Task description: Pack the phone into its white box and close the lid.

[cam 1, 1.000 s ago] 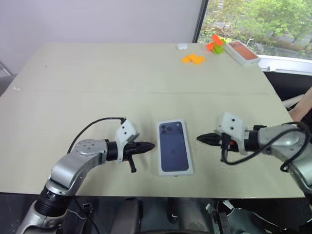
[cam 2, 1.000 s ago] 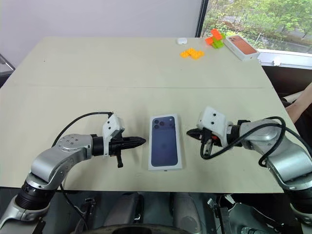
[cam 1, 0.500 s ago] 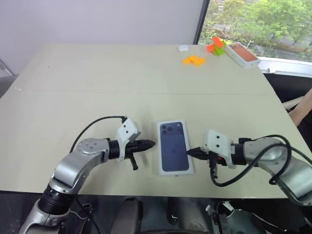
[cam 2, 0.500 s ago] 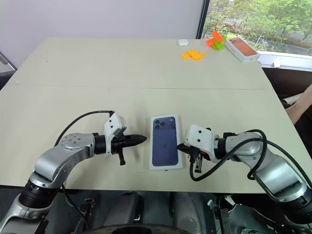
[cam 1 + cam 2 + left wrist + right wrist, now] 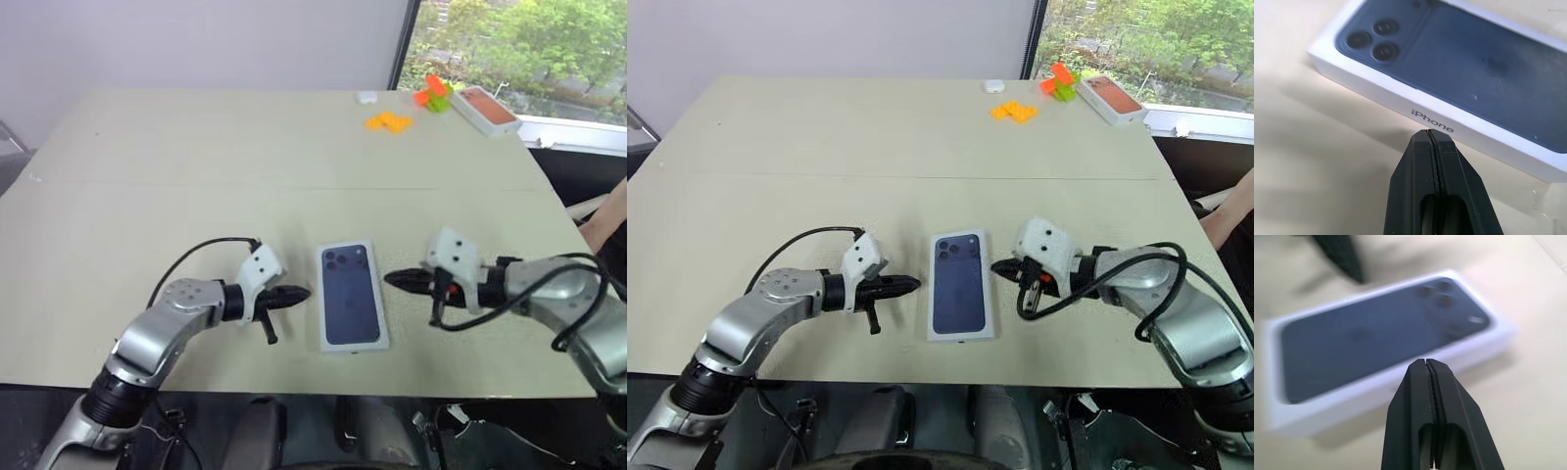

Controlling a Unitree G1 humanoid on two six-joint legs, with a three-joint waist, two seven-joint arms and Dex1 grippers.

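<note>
I see the lid (image 5: 351, 294) seated flat on the table (image 5: 196, 166), printed phone picture up, so the box looks closed. Its long axis runs away from me, camera cluster at the far end. My left gripper (image 5: 296, 293) points at its left long side, just beside it; my right gripper (image 5: 396, 280) points at the right long side, slightly farther off. Both are clenched on nothing. The left tip is nearer, so I judge any nudge or press falls to it.
</note>
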